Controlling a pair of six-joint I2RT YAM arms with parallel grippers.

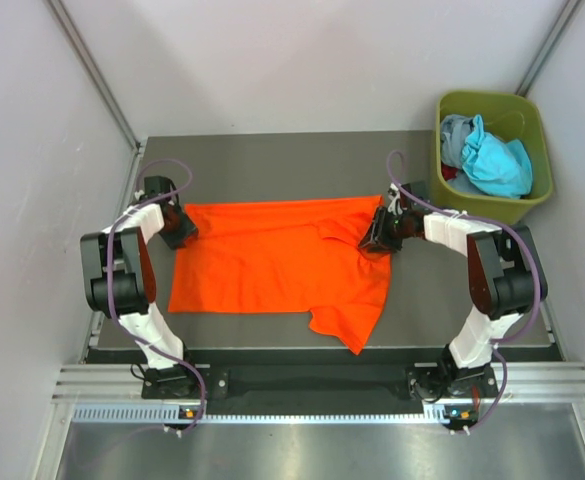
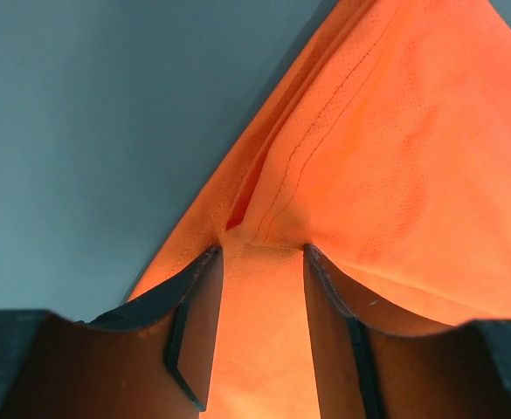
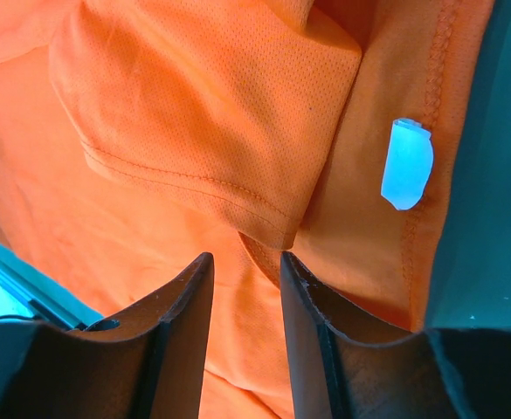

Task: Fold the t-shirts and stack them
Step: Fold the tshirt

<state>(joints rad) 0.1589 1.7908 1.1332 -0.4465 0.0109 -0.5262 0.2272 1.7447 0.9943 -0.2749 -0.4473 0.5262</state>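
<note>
A bright orange t-shirt [image 1: 272, 265] lies spread on the dark table [image 1: 272, 160], one part trailing toward the front edge. My left gripper [image 1: 182, 228] is at its far left corner. In the left wrist view its jaws [image 2: 262, 250] stand part open, straddling puckered orange cloth [image 2: 395, 157]. My right gripper [image 1: 377, 238] is at the shirt's far right edge. In the right wrist view its jaws [image 3: 246, 257] are also part open over the cloth, just below a folded-over sleeve [image 3: 203, 105] and beside the white neck label [image 3: 408, 164]. More t-shirts, teal-blue [image 1: 497, 165] and grey [image 1: 455, 135], lie in the bin.
An olive-green plastic bin [image 1: 532, 120] stands at the back right, on the table's corner. Pale walls close in on three sides. Bare table shows behind the shirt and along its left and right sides.
</note>
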